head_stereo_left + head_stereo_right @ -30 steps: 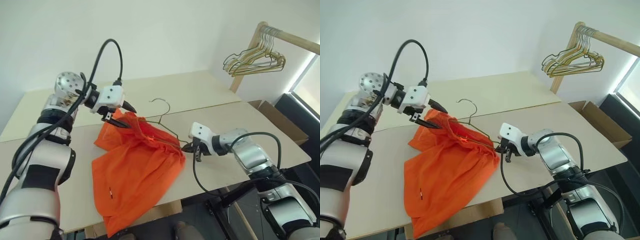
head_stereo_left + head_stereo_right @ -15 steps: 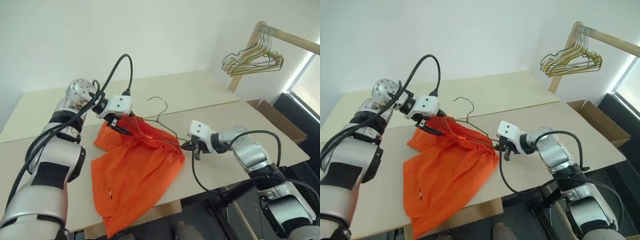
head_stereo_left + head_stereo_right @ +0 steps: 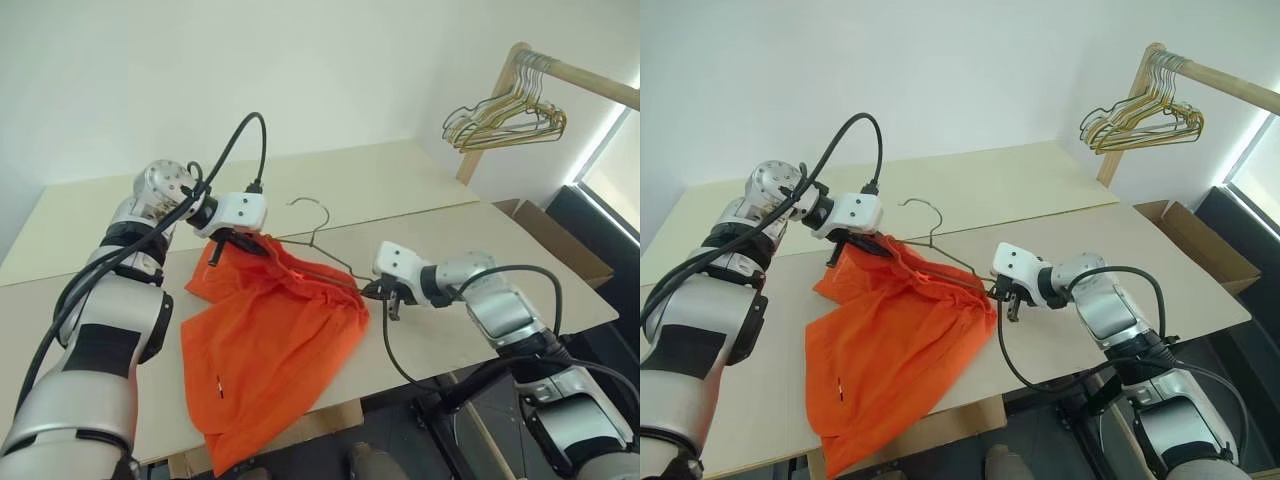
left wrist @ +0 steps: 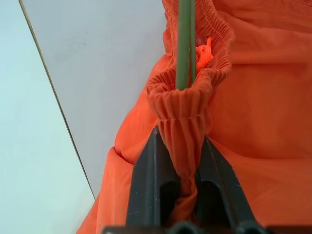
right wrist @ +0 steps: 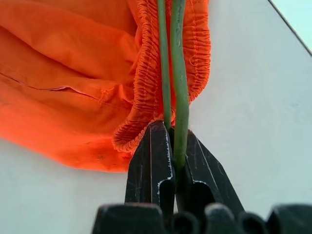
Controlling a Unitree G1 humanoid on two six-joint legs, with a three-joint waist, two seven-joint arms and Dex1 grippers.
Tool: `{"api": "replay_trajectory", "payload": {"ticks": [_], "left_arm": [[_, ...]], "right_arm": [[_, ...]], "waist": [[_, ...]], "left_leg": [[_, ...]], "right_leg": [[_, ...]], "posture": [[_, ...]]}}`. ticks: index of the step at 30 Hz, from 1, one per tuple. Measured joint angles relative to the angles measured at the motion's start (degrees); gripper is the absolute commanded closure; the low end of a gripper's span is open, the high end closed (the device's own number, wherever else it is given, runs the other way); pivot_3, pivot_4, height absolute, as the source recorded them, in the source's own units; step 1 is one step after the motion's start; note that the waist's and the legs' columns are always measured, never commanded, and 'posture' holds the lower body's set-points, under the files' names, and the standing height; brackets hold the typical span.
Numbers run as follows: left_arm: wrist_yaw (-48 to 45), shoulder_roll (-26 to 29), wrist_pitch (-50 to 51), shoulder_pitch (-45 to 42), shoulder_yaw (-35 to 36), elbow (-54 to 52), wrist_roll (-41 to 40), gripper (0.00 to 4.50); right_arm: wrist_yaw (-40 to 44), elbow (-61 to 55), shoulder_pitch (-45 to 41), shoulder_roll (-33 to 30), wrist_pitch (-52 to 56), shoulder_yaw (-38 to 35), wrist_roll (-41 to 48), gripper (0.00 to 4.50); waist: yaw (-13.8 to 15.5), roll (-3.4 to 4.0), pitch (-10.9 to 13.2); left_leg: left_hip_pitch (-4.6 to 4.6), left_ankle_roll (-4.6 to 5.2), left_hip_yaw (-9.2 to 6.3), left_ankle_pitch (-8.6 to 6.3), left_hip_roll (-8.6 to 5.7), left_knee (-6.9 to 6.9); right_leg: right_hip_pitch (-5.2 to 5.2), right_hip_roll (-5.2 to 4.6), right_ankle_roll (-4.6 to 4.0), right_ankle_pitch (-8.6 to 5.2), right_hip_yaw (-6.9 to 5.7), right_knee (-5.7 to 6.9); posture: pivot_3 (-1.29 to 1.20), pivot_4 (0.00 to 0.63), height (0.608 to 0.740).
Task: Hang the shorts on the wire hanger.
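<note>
The shorts (image 3: 270, 335) lie spread on the pale table (image 3: 470, 240), the lower hem trailing over the near edge; the gathered waistband is lifted at 2 points. The wire hanger (image 3: 330, 262) is threaded inside that waistband, its hook rising clear above the fabric toward the far side; both ends of the hanger sit within the cloth.

The left gripper (image 4: 180, 165) has its 2 black fingers (image 4: 146, 185) pinched onto a bunched fold of waistband, the green wire passing just beyond the fold. The right gripper (image 5: 170, 156) has its jaws clamped on the hanger's wire at the other end, waistband edge touching them.

A wooden rail (image 3: 575, 75) stands at the far right, carrying a bunch of gold and dark hangers (image 3: 505, 120); a cardboard box (image 3: 560, 245) sits beyond the table's right end.
</note>
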Motion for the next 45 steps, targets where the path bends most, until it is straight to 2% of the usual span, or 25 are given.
{"api": "replay_trajectory", "payload": {"ticks": [4, 8, 11, 16, 21, 26, 33, 45], "left_arm": [[0.4, 0.6, -1.1, 0.0, 0.3, 0.0, 0.9, 4.50], [2.6, 0.8, -1.8, 0.0, 0.6, 0.2, 2.1, 4.50], [3.5, 1.1, -1.8, -0.3, 1.0, 0.4, 2.2, 4.50], [5.6, 2.0, -1.2, -1.0, 3.4, 1.0, 2.0, 4.50], [5.2, 2.8, -1.0, -1.3, 5.8, 1.3, 1.7, 4.50], [4.9, 2.9, -1.3, -1.7, 6.4, 1.3, 1.8, 4.50], [5.0, 3.4, -1.6, -2.3, 7.1, 1.3, 2.0, 4.50], [5.4, 3.8, -2.1, -2.3, 7.5, 1.4, 2.1, 4.50]], "right_arm": [[-2.1, -0.1, 0.8, 0.5, -3.4, -0.1, -0.6, 3.37], [-3.5, -0.2, 0.8, 0.9, -3.8, -1.4, -0.2, 1.99], [-3.8, -0.3, 0.9, 0.0, -3.5, -5.3, 1.8, 0.92], [-3.6, -3.8, 4.9, -3.9, -1.5, -14.7, 7.2, 0.92], [-4.0, -8.1, 14.7, -5.0, 0.7, -17.7, 10.0, 0.92], [-6.6, -8.2, 16.6, 2.3, 4.0, -16.0, 12.6, 0.92], [-10.7, 0.8, 11.5, 11.7, 4.0, -13.6, 13.2, 0.92], [-10.6, 14.1, 7.0, 17.4, 0.6, -12.0, 13.8, 0.92]], "waist": [[-0.2, 0.00, 0.0], [-0.1, 0.00, 0.0], [0.0, 0.00, 0.0], [0.4, -0.01, 0.0], [0.4, -0.02, 0.0], [-0.4, -0.04, 0.0], [-0.8, -0.04, 0.0], [-0.6, -0.04, 0.0]], "left_leg": [[0.02, 0.00, -0.01, 0.00, 0.00, 0.01], [0.02, 0.00, -0.08, 0.00, -0.01, 0.02], [0.01, 0.00, -0.14, 0.00, -0.02, 0.03], [-0.03, 0.00, -0.18, 0.00, -0.02, 0.03], [-0.03, 0.00, -0.12, 0.00, -0.03, 0.04], [0.21, 0.00, -0.14, 0.01, -0.04, 0.06], [0.38, -0.04, -0.17, 0.06, -0.04, 0.11], [0.14, -0.03, -0.27, 0.05, -0.05, 0.11]], "right_leg": [[0.00, 0.00, 0.00, 0.00, 0.01, 0.03], [0.01, -0.01, 0.00, 0.01, 0.01, 0.07], [0.01, -0.03, 0.01, 0.01, 0.01, 0.06], [0.03, -0.03, 0.01, 0.01, -0.06, 0.01], [0.04, -0.04, 0.01, 0.01, -0.05, 0.03], [0.05, 0.00, 0.00, 0.03, 0.08, 0.41], [0.16, 0.04, 0.00, 0.03, 0.09, 0.57], [0.09, -0.03, 0.00, 0.06, 0.04, 0.61]], "posture": [[-0.13, 0.000, 0.740], [-0.12, 0.000, 0.740], [-0.12, 0.000, 0.740], [-0.13, 0.000, 0.740], [-0.13, 0.000, 0.740], [-0.12, 0.000, 0.740], [-0.10, 0.000, 0.740], [-0.08, 0.000, 0.740]]}}
